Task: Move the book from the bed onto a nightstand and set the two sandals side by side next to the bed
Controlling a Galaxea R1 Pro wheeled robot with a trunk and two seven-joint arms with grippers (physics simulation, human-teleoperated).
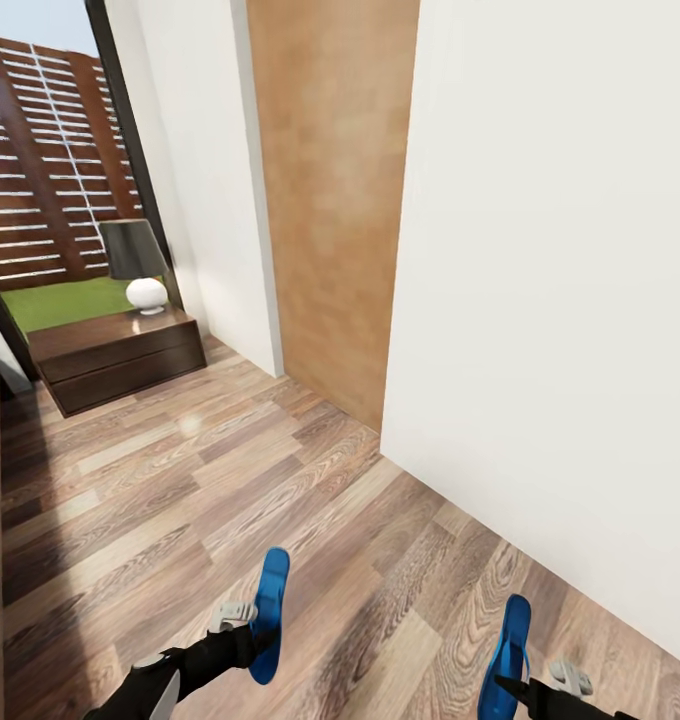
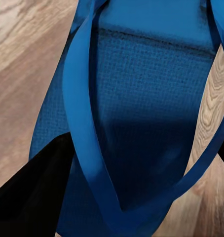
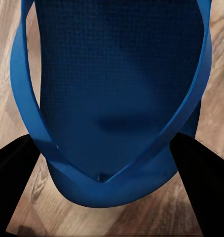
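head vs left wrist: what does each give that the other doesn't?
Head alone: both hands, left hand and right hand, each holding a blue sandal; the right sandal; the nightstand with a lamp; the window. Left wrist alone: the strap and textured footbed close up, and a dark finger. Both: the left sandal over plank floor.

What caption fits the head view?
Each gripper, left and right, carries a blue sandal above the plank floor.
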